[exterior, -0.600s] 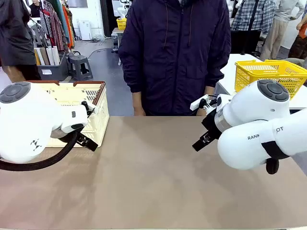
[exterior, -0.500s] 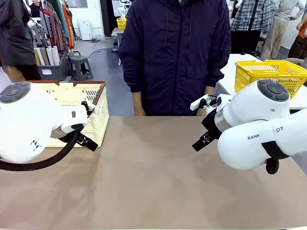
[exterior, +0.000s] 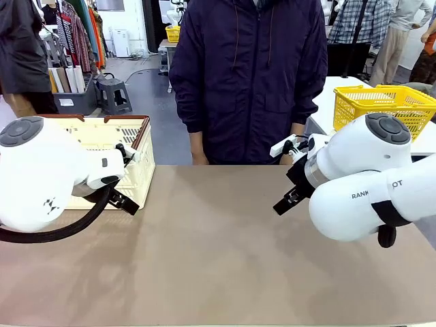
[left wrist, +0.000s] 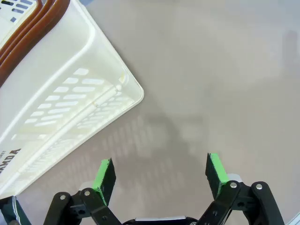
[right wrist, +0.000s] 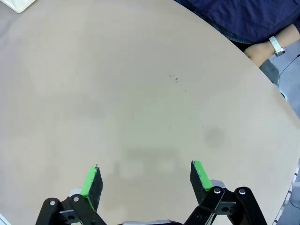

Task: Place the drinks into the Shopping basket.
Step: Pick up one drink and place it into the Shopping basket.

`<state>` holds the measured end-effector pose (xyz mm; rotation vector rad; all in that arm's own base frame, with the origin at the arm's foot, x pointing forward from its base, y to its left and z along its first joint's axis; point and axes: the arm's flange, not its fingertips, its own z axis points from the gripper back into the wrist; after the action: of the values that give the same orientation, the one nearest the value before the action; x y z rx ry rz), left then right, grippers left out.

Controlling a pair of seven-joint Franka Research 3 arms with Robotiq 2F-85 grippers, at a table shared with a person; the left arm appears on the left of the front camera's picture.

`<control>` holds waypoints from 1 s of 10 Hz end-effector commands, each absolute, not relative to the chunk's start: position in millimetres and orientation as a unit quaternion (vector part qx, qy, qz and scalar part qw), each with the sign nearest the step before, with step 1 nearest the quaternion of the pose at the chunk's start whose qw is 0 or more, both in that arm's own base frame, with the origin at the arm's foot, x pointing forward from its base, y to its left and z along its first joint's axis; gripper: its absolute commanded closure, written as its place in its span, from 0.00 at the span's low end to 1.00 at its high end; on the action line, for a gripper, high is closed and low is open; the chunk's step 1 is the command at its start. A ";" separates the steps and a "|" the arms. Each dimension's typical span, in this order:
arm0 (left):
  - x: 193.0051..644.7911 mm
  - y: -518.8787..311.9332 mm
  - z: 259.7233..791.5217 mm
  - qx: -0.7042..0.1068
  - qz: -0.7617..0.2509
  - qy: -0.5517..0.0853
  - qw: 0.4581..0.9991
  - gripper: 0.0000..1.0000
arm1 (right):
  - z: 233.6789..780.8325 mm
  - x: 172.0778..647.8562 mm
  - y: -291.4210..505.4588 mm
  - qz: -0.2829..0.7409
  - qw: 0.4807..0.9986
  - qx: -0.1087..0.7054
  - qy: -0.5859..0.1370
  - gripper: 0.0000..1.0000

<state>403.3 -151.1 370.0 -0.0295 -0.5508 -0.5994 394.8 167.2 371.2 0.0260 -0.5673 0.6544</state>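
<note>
Bench: a smooth, matte tan surface [exterior: 218, 266] is seen spanning the front view.
Shopping basket: a cream-white plastic crate [exterior: 139, 178] with slotted walls, rounded corners and a brown-red rim is set on the bench at 10 o'clock in the front view. Part of a dark print is seen on its side in the left wrist view.
Left gripper: black linkage fingers with flat green pads [left wrist: 159, 171] are held spread wide over bare bench. The basket's rounded corner lies at 10 o'clock from it, apart.
Right gripper: the same black fingers and green pads [right wrist: 146, 180] are held spread wide above bare bench.
Person: a dark navy jacket [exterior: 248, 75] is seen at 12 o'clock behind the bench.
Yellow basket: a bright mesh crate [exterior: 381, 102] is seen at 2 o'clock, off the bench.
</note>
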 end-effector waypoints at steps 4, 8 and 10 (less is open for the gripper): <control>403.3 -151.1 370.1 -0.014 -0.291 -0.268 0.918 0.00 | 371.2 394.8 167.2 0.317 0.908 0.013 -0.275 0.00; 403.3 -151.1 370.0 -0.014 -0.291 -0.268 0.918 0.00 | 371.2 394.8 167.2 0.317 0.908 0.013 -0.275 0.00; 391.0 -149.9 388.6 -0.072 -0.279 -0.138 0.948 0.00 | 375.6 379.5 161.5 0.322 0.930 0.075 -0.158 0.00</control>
<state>393.3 -159.1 365.1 -0.0841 -0.4117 -0.5796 382.6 174.6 358.9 0.0752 -0.4306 0.6481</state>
